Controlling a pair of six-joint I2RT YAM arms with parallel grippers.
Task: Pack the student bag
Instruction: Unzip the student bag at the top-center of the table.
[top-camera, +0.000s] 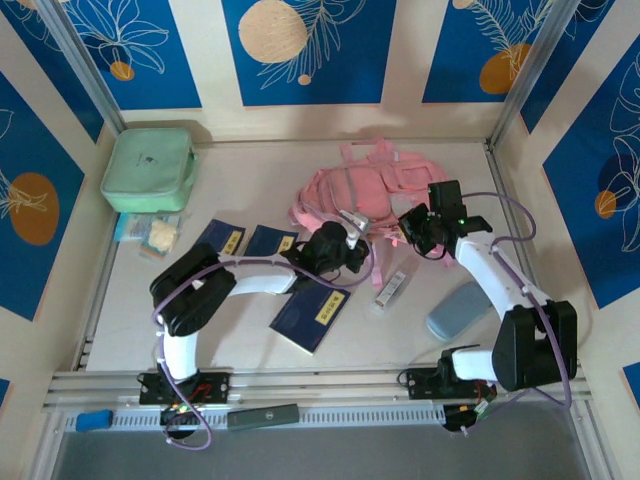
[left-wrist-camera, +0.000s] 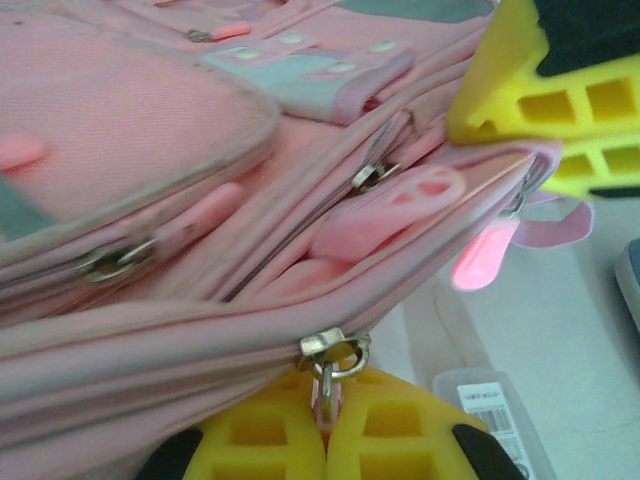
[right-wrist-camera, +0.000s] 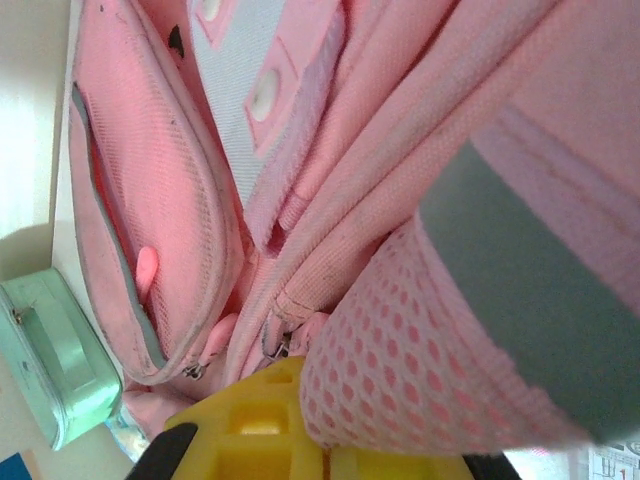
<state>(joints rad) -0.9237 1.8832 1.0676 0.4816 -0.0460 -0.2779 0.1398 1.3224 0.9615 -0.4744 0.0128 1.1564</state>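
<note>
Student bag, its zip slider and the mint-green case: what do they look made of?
Student bag: soft woven pink fabric with a matte finish. The weave shows close up, and it has an open mesh side pocket. Zip slider: shiny silver metal, judging by its glints. Mint-green case: smooth, faintly glossy shell, probably coated fabric or plastic; cannot tell which.

The pale table (top-camera: 240, 160) carries the student bag (top-camera: 350, 190), a mint-green case (top-camera: 148, 168), three navy booklets (top-camera: 310, 318), a grey pouch (top-camera: 458, 310) and a clear box (top-camera: 391, 289).
</note>
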